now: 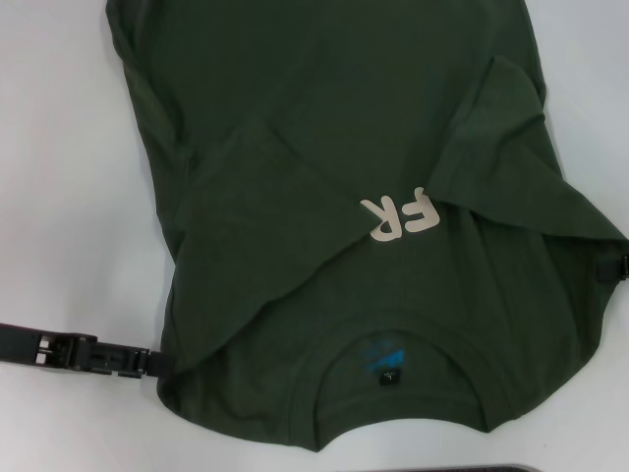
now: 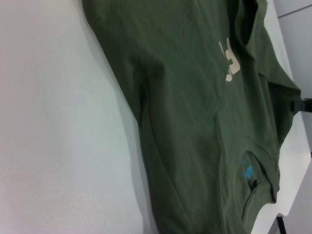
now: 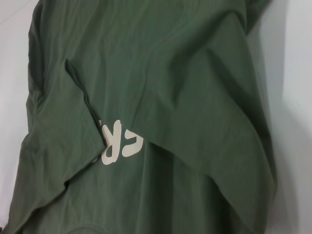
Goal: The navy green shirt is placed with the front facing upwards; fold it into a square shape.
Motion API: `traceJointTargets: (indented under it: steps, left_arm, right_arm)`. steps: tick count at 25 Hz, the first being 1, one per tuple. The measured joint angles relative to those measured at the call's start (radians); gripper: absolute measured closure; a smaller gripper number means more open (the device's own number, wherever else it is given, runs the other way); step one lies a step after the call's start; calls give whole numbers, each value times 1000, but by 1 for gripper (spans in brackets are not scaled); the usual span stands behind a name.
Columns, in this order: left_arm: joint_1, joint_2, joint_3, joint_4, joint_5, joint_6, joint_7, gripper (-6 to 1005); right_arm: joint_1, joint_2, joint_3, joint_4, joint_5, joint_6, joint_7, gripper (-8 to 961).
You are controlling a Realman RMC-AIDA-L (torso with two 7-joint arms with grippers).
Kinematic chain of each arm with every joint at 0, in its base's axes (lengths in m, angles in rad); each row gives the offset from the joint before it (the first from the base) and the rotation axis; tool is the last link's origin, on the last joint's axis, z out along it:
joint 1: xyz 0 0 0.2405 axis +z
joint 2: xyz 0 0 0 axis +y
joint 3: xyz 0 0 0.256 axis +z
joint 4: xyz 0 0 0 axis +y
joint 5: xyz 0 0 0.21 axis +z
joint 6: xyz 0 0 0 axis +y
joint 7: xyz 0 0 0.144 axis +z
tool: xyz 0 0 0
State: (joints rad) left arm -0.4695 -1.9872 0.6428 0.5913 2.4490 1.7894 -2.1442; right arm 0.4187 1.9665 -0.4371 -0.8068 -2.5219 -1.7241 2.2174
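The navy green shirt [image 1: 344, 128] lies on the white table [image 1: 59, 197] with its round collar [image 1: 403, 339] nearest me. Both sides are folded in over the chest, and they cover all of the cream lettering [image 1: 398, 214] except "FR". A small dark neck label [image 1: 389, 380] shows inside the collar. My left gripper [image 1: 147, 364] sits low at the shirt's near left corner, against the cloth edge. My right gripper [image 1: 614, 265] meets the shirt's right edge, mostly cut off by the frame. The wrist views show the shirt [image 2: 185, 122] [image 3: 170, 73] and its lettering [image 2: 230, 61] [image 3: 119, 144].
Bare white table runs along the shirt's left side and near edge [image 1: 79, 433]. A dark strip [image 1: 511, 468] crosses the very bottom of the head view. The table's near edge [image 2: 287, 209] shows in the left wrist view.
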Motion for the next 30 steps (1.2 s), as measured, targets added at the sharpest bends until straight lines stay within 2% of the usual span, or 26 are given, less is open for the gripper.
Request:
traceJointTargets:
  steps: [9,21,30]
  left_arm:
    - [-36,-21,6,-21,13,-21,-3,114]
    - [-63,-24,27,-51,27,-57,-9,115]
    - [-58,-6,25,-45,30,-55,-10,114]
  right_arm:
    - [1,-2,0,0,0,0,3,917]
    - [2,-5,0,0,0,0,5,918]
    - [1,-3,0,0,0,0,6,918]
